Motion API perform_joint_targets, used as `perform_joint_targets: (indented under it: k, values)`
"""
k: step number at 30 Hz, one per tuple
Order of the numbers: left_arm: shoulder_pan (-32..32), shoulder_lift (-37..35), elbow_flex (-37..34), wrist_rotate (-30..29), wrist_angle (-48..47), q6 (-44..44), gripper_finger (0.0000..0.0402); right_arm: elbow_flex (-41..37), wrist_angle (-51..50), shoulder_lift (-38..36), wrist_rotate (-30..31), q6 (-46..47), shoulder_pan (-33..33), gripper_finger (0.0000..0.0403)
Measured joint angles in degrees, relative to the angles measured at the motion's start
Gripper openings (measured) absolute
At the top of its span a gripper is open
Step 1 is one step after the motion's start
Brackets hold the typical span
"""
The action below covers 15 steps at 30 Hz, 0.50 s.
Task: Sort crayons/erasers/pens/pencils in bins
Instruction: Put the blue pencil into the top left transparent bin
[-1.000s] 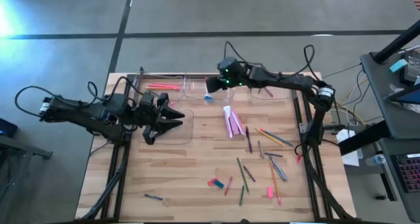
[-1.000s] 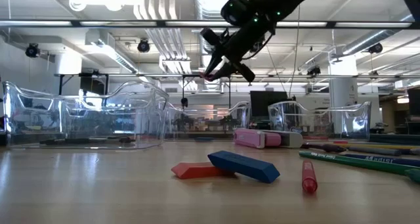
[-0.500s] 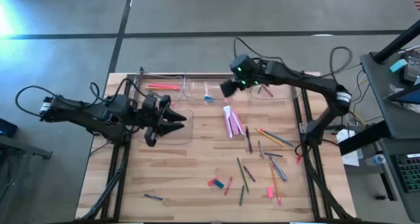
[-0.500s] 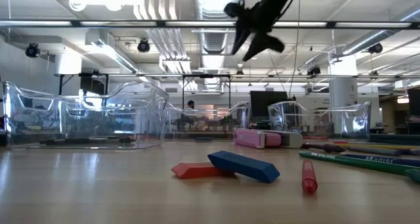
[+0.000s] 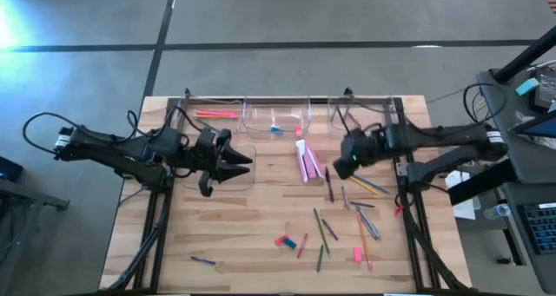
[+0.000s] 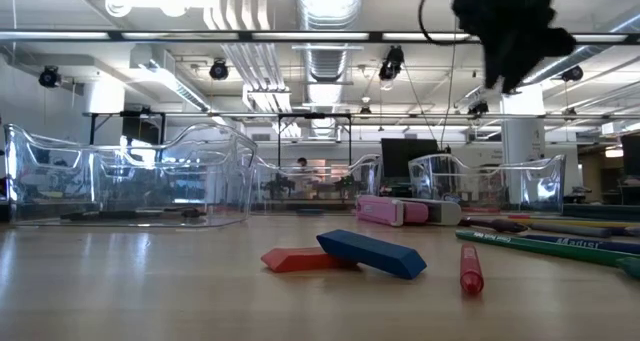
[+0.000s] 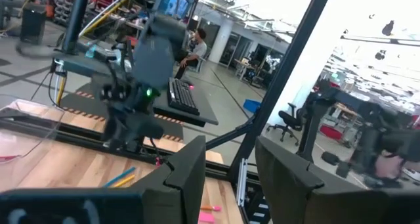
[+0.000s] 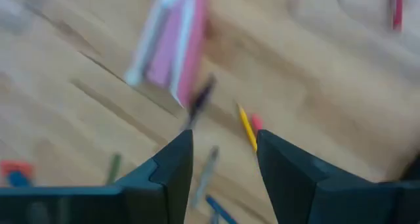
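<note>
The wooden table (image 5: 261,218) carries four clear bins: three in a row along the far edge (image 5: 276,118), a fourth (image 5: 248,179) near the left edge. The left arm reaches in from the left edge, its gripper (image 5: 236,161) over that fourth bin, fingers parted with nothing between them. The right arm comes in from the right edge; its gripper (image 5: 341,167) hangs above the table's middle right, fingers apart and empty. A pink and white stapler lies near the table's middle. Pencils and pens (image 5: 360,211) lie scattered toward the right edge. Two erasers (image 5: 285,241), one red, one blue, rest touching near the front edge; a pink one (image 5: 357,254) lies further right.
</note>
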Motion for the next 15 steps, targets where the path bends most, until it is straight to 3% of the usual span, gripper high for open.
perform_joint_targets:
  k: [8, 15]
  values:
    - [0.0, 0.7, 0.0, 0.7, 0.4, 0.0, 0.0119, -16.0, 0.2, -4.6, -3.0, 14.2, 6.1, 0.0152]
    - [0.0, 0.9, 0.0, 0.7, 0.3, 0.1, 0.0119, -22.3, 2.1, -3.0, -5.9, 20.4, 5.7, 0.0148]
